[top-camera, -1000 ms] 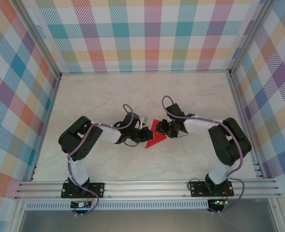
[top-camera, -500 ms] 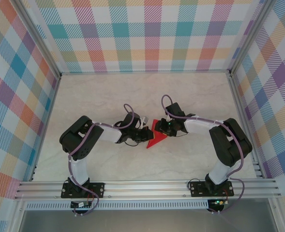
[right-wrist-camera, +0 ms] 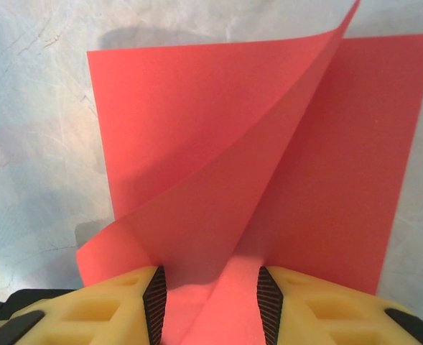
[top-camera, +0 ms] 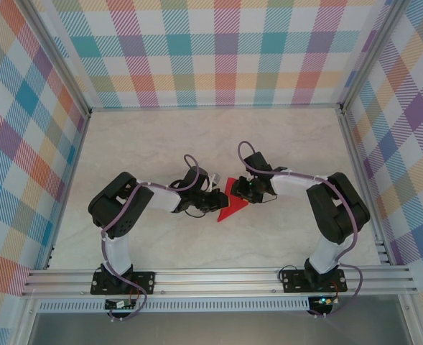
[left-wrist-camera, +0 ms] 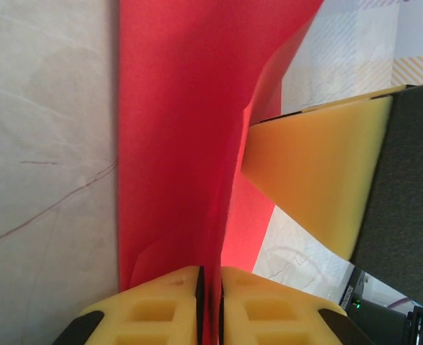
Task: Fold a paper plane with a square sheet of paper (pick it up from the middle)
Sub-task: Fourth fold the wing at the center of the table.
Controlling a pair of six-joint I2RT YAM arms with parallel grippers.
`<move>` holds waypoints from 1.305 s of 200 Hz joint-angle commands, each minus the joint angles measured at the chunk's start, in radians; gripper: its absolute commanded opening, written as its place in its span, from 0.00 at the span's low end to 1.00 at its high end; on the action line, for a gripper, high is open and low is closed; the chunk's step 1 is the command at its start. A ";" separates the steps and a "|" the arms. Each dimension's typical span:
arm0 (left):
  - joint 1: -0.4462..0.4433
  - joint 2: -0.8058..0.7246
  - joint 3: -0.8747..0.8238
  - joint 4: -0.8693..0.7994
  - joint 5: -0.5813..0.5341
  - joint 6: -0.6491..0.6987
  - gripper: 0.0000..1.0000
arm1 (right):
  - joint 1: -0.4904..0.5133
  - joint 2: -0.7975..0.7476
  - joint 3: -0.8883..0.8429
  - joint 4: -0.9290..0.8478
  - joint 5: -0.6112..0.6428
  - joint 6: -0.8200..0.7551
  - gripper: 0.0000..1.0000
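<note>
One curling flap [right-wrist-camera: 233, 144], square sheet of paper [right-wrist-camera: 355, 165], right wrist view

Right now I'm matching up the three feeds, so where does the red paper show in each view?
Top external: the paper sits at mid-table, a small red patch.
Left wrist: it is a tall red band down the middle, pinched at the bottom by the left end effector.
Right wrist: it spans the centre, with one flap curling up.
Shared landmark: the pale marbled table beside the paper.
</note>
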 commanded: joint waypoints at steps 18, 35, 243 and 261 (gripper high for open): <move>0.013 -0.037 0.000 -0.012 -0.003 -0.004 0.23 | 0.000 0.042 0.018 -0.050 0.040 0.037 0.42; 0.015 -0.059 -0.011 -0.015 -0.017 -0.008 0.25 | 0.001 0.053 0.020 -0.063 0.046 0.049 0.41; -0.031 -0.166 -0.087 0.109 -0.005 0.025 0.28 | 0.002 0.121 0.046 -0.143 0.082 0.123 0.47; -0.040 -0.153 -0.074 0.069 -0.013 0.042 0.28 | 0.002 0.128 0.049 -0.152 0.082 0.133 0.48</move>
